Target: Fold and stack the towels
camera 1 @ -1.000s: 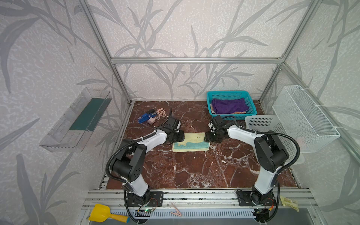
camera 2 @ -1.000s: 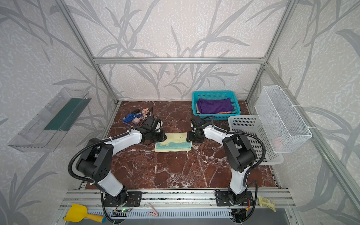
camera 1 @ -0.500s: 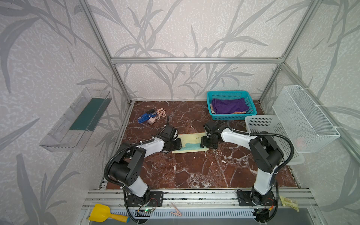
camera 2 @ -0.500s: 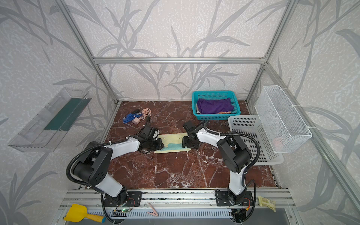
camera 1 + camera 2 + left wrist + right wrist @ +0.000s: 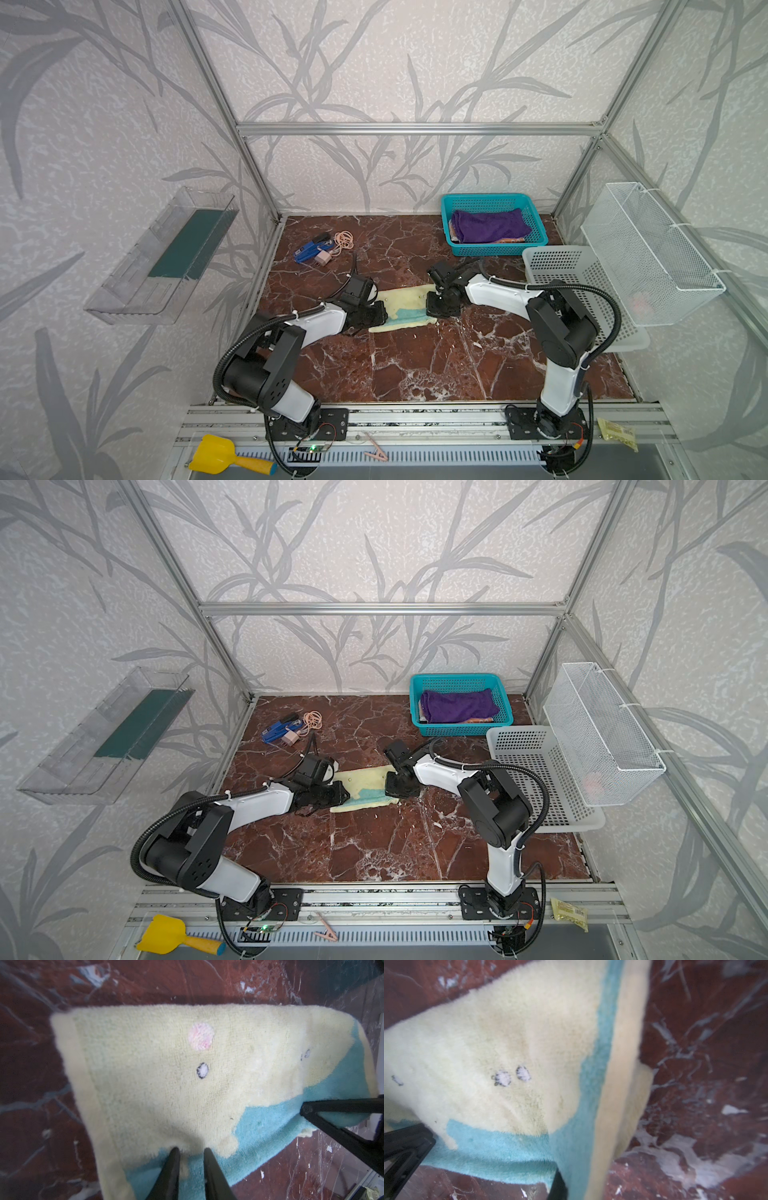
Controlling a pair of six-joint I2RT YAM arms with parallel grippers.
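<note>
Left tool (image 5: 191, 1152) low, pinching, right tool (image 5: 437, 309) low, clamped

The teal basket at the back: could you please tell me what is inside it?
A purple towel lies on top inside the teal basket. A strip of orange cloth peeks out beneath its front edge. The rest of that cloth, and anything else underneath, is covered.

Left arm (image 5: 320, 326) and right arm (image 5: 498, 295) are showing white shells, black joints, and ribbed black cables looping above the base rail (image 5: 415, 417).

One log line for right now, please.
left gripper: shut on yellow towel | right gripper: shut on yellow towel | purple towel: in teal basket | step: folding
</note>
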